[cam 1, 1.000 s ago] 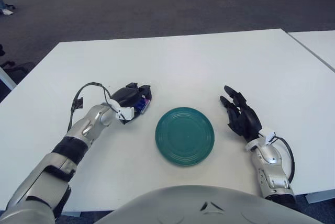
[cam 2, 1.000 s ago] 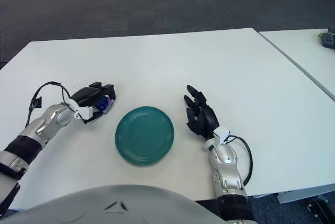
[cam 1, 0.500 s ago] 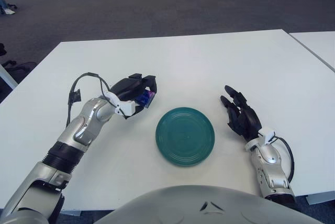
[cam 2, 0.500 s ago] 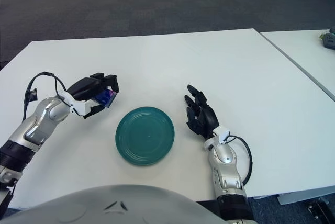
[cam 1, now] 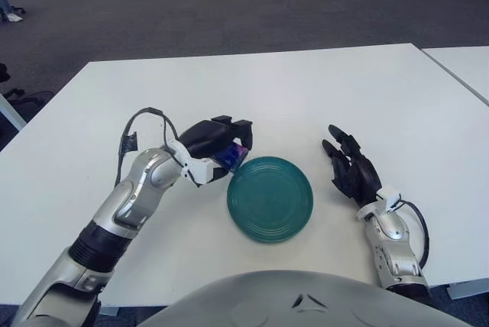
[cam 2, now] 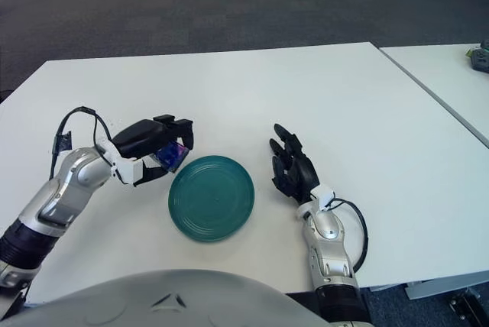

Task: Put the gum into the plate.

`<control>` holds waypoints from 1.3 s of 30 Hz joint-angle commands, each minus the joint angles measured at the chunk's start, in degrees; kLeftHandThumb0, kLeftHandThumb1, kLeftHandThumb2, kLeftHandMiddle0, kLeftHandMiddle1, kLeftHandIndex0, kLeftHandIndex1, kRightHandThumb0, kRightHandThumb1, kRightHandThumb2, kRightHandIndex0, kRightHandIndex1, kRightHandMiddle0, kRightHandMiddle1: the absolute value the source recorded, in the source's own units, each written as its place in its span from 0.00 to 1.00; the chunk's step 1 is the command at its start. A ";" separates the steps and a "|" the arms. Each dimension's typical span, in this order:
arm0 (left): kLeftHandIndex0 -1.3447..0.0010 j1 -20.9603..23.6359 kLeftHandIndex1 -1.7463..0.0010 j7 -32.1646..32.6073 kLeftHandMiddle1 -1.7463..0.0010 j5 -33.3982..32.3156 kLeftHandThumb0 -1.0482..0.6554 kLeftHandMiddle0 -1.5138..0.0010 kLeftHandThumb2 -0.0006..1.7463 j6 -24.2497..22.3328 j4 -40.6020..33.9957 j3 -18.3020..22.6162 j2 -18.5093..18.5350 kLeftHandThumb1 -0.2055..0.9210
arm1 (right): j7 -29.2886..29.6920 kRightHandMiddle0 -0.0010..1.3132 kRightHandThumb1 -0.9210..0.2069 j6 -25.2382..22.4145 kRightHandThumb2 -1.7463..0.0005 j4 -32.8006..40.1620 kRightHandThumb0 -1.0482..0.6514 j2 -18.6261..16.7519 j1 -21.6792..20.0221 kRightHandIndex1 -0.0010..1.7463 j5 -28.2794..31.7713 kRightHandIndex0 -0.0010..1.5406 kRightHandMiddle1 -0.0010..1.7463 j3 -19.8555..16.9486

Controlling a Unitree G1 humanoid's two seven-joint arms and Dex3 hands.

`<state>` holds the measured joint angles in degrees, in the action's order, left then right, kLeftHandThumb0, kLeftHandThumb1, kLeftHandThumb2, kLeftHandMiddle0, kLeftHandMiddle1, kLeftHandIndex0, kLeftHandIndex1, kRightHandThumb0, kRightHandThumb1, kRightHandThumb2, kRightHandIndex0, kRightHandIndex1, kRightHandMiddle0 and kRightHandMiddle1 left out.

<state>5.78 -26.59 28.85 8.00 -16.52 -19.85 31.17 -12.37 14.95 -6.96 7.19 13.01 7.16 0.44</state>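
Since a second ago, my left hand (cam 1: 218, 147) has lifted off the white table (cam 1: 306, 90) and swung right, reaching the far-left rim of the green plate (cam 1: 270, 197). Its fingers are curled around the blue gum pack (cam 1: 233, 156), not yet over the plate's middle. My right hand (cam 1: 353, 173) lies open, right of the plate.

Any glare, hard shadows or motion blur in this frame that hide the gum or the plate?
Left eye view: even overhead light, only soft shadows beside the round teal plate; no glare on the white table. Right eye view: the left hand looks sharp, its black fingers covering much of the small blue-purple gum pack; the right hand shows right of the plate, fingers spread.
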 commanded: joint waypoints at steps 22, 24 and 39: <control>0.51 3.61 0.00 -7.65 0.09 7.00 0.62 0.49 0.88 6.21 -3.47 -9.98 -2.74 0.25 | -0.29 0.00 0.00 -1.90 0.56 -2.24 0.21 -0.55 4.19 0.00 -1.95 0.18 0.20 1.99; 0.50 4.19 0.00 -8.20 0.09 7.43 0.62 0.50 0.88 6.65 -3.26 -10.62 -2.90 0.24 | -0.31 0.00 0.00 -2.06 0.56 -1.97 0.22 -0.60 4.35 0.00 -1.91 0.18 0.20 2.08; 0.47 3.77 0.00 -12.84 0.09 8.22 0.62 0.51 0.89 -0.42 -4.69 -13.46 -7.98 0.23 | 0.47 0.00 0.00 -4.15 0.57 0.20 0.21 -0.80 5.43 0.00 -2.65 0.19 0.21 2.70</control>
<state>8.85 -39.30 35.94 8.70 -21.12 -32.43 24.33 -11.93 15.41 -4.57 6.67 15.41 5.58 2.04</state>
